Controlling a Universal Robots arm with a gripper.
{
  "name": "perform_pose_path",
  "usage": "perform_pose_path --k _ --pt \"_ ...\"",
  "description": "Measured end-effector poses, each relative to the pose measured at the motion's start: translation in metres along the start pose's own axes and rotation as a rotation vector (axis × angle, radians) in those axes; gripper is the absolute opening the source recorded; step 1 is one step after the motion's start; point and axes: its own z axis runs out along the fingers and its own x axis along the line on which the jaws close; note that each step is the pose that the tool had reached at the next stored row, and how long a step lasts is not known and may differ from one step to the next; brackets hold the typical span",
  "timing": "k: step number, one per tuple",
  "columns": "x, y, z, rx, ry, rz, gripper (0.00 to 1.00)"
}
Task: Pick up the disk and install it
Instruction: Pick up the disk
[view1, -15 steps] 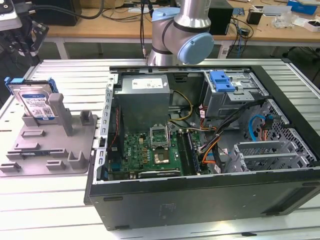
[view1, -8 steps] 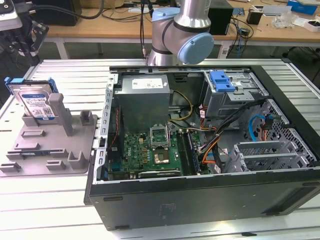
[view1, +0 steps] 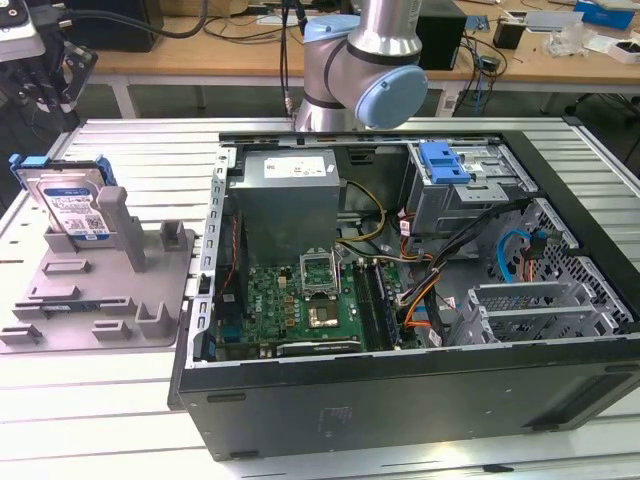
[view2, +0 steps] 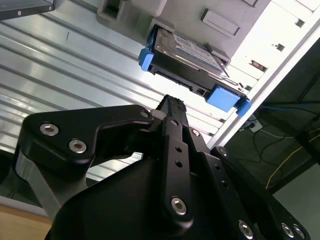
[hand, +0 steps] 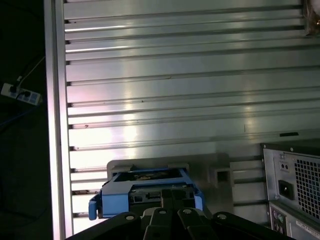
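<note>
- Gripper (view2: 172, 102) hangs with its jaws pressed together and nothing held between them, as seen in both wrist views.
- Its tip points toward the disk (view2: 187, 55) in the second wrist view, near it but with a gap showing between the two.
- Disk stands on edge in a grey holder (view1: 150, 300) at the exterior view's left, with its white-and-blue label facing the camera.
- Blue carrier (view2: 222, 97) frames the disk.
- Holder rests on a slatted table (view1: 100, 400), just beside the open case (view1: 400, 400).
- Inside the case lie a grey power box (view1: 290, 200), a green board (view1: 290, 300) and loose cables, with a blue latch (view1: 445, 165) at the far drive bay.
- Arm (view1: 370, 60) rises behind the case.
</note>
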Motion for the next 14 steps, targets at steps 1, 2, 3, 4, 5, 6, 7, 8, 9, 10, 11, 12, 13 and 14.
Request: perform_pose_path --k 1,2,3,4,5,6,7,8,9,10,11,12,13,14 --pt "0.0 0.0 0.0 0.0 0.0 -0.001 0.11" --pt "0.0 0.0 0.0 0.0 0.0001 -0.002 0.11" --pt "0.0 0.0 0.0 0.0 0.0002 -0.003 0.11" --pt "0.0 0.0 0.0 0.0 0.0003 -0.004 0.11" --pt "0.0 0.0 0.0 0.0 0.0002 -0.005 0.11" --pt "0.0 0.0 0.0 0.0 0.0003 -0.005 0.11" --pt "0.0 0.0 0.0 0.0 0.0004 -0.006 0.11" --pt "0.0 0.0 0.0 0.0 0.0004 -0.007 0.11" --pt "0.0 0.0 0.0 0.0 0.0004 -0.008 0.11" --pt "0.0 0.0 0.0 0.0 0.0005 -0.009 0.11" --pt "0.0007 -0.0002 0.0 -0.0001 0.0005 -0.011 0.11" --pt "0.0032 -0.0006 0.0 0.0 0.0013 -0.024 0.11" --pt "0.0036 -0.0006 0.0 0.0 0.0025 -0.047 0.11" --pt "0.0039 -0.0006 -0.0001 0.0002 0.0047 -0.081 0.11"
